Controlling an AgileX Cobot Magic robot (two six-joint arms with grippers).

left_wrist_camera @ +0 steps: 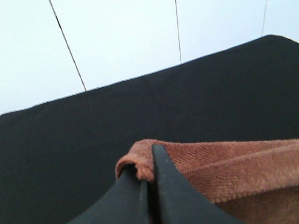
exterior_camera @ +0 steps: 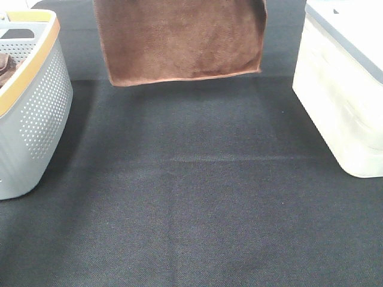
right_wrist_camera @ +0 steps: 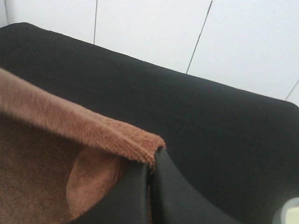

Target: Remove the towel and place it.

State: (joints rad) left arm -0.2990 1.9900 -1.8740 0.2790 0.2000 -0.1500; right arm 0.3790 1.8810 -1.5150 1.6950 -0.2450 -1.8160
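Both L fingers (left_wrist_camera: 166,186) & R fingers (right_wrist_camera: 133,196), shut on towel (exterior_camera: 179,39) corners, hold it hanging over table (exterior_camera: 191,197): carry step; next likely needs synced lowering.

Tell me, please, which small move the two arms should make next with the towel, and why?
Probably lower both arms together, evenly, bringing the towel toward the bare black table below. The left gripper and right gripper are each shut on a top corner, so the towel hangs spread out, its lower edge apparently clear of the table. Moving evenly should keep it flat.
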